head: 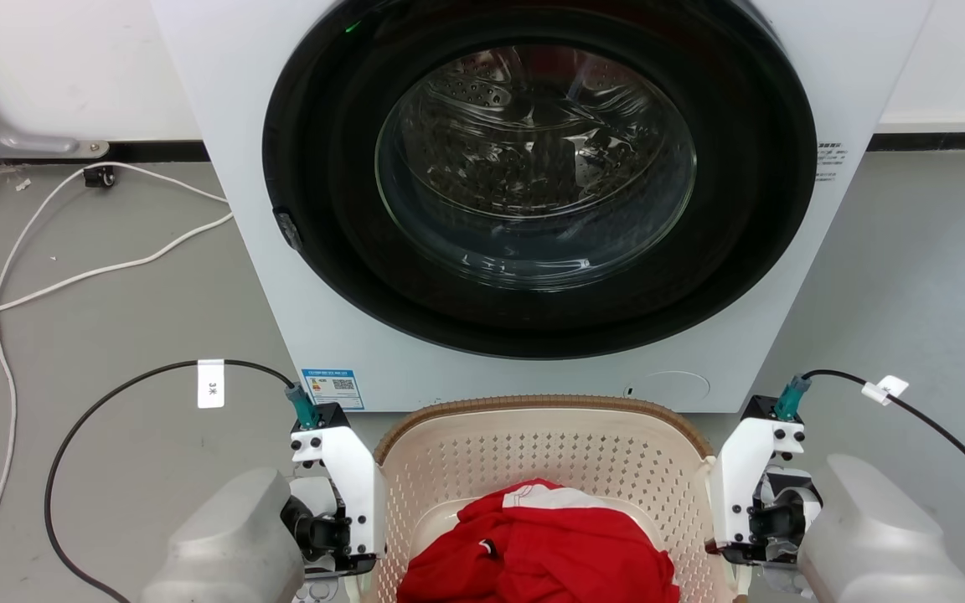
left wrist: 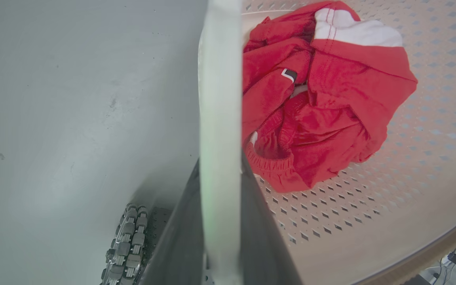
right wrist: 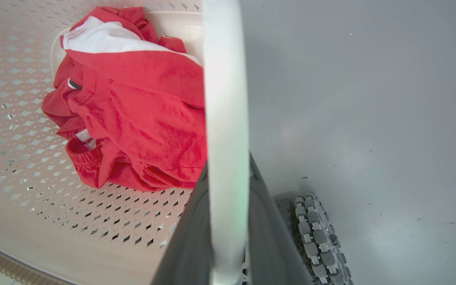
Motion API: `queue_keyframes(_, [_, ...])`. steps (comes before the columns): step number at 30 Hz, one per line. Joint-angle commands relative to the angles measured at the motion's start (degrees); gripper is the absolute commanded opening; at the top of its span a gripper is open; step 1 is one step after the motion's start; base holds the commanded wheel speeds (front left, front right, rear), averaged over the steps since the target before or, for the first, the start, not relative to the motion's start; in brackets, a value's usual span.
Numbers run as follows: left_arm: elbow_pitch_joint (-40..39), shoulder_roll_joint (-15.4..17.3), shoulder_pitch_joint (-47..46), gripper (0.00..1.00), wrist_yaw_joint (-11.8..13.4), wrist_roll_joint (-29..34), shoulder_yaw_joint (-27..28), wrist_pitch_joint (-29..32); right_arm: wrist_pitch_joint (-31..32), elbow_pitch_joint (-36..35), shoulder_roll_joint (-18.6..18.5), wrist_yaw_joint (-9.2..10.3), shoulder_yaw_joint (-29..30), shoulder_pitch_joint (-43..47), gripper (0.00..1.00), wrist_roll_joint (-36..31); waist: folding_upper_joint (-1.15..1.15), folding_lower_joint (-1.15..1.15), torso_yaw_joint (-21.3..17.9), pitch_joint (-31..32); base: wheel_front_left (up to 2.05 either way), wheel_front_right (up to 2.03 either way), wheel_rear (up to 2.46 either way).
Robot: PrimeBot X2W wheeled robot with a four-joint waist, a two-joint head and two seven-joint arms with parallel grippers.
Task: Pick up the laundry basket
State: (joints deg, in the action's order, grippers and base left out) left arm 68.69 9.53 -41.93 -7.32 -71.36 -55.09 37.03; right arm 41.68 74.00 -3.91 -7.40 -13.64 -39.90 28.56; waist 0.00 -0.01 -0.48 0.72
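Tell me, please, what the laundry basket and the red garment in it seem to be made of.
The laundry basket looks like moulded plastic, cream and matt, going by its even rows of holes; its brown rim looks woven but may be plastic too. The red garment seems soft fabric: it creases and bunches, with a gathered elastic hem.

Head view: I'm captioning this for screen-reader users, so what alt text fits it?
A cream laundry basket holding a red garment sits at the bottom centre, before a white front-loading washing machine with its round glass door shut. The left end effector and right end effector flank the basket's sides.
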Motion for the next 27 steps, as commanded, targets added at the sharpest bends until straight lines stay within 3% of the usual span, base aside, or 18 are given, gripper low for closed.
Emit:
queue_keyframes(1, [-0.56,-0.70,0.52,0.00,-0.27,-0.45,-0.12,-0.36,-0.44,-0.25,0.74,-0.16,0.26,0.06,0.00,-0.16,0.00,0.01,0.01,-0.04,0.00,0.00,0.00])
queue_keyframes(27, [-0.60,-0.29,0.60,0.00,-0.28,-1.06,-1.39,-2.68,-0.96,-0.24,1.01,-0.16,2.08,0.30,0.00,-2.92,0.00,0.01,-0.22,0.05,0.00,0.00,0.00])
